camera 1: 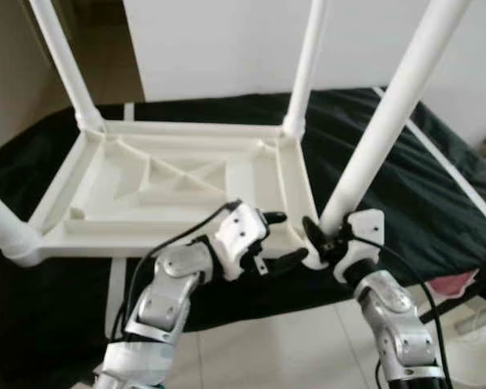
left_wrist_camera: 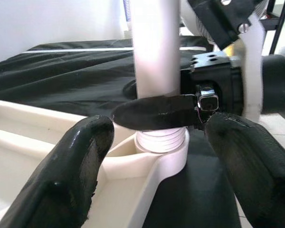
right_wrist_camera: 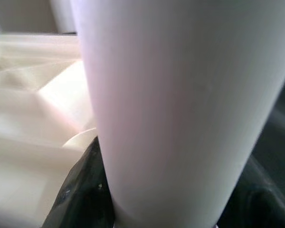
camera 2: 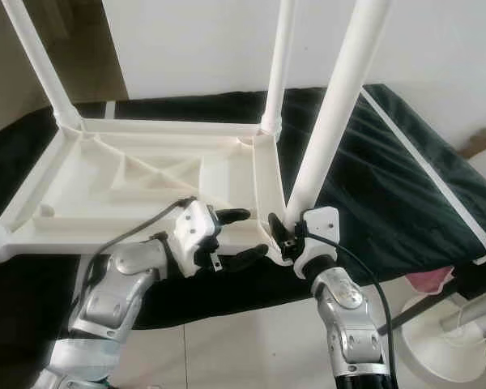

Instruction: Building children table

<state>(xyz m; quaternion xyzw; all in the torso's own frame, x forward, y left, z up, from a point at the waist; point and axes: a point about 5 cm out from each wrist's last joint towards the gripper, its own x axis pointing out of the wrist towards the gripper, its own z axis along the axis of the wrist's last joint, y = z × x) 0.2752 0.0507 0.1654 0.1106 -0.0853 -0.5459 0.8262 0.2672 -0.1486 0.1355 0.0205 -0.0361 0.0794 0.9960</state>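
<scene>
My right gripper (camera 2: 285, 235) is clamped on the near-right table leg (camera 1: 385, 121), standing upright in the upturned tabletop (camera 1: 170, 190) on the cloth-covered table; left gripper (camera 1: 279, 239) gapes just beside.

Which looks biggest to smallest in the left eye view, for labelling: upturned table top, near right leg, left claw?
1. Upturned white table top.
2. Near right table leg, though nearness to the camera enlarges it.
3. Left claw, clearly smallest.
</scene>
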